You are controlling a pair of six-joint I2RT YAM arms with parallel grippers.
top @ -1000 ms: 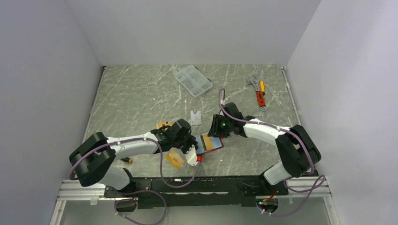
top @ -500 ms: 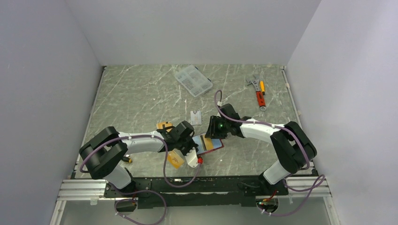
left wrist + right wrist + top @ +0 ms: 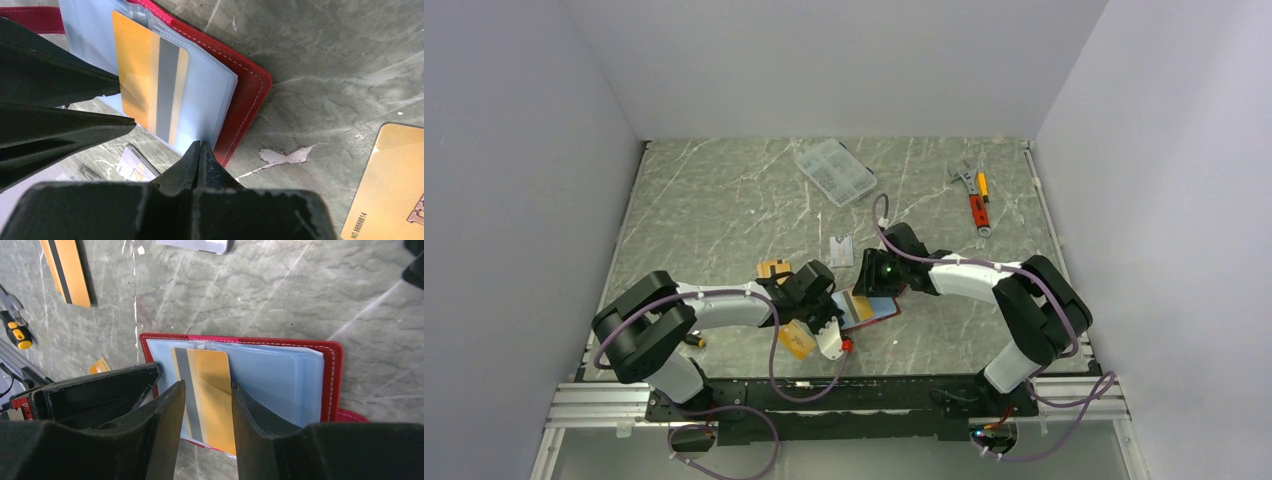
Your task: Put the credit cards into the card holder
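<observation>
- the right gripper (image 3: 207, 390) has slid left and widened a little since a second ago.
- its jaws stand partly open, astride an orange-gold plastic card with a grey stripe (image 3: 212, 375) (flat in a light blue sleeve (image 3: 280, 385)).
- the left gripper (image 3: 200, 148) is pinched shut, tips touching that sleeve's edge.
- the red leather-like folding card holder (image 3: 332, 385) lies open on the grey marbled table (image 3: 280, 300), near middle.

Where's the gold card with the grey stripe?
The gold card lies on the blue inside of the open red card holder, under the open right gripper in its wrist view; from the top, that is the near middle of the table.
</observation>
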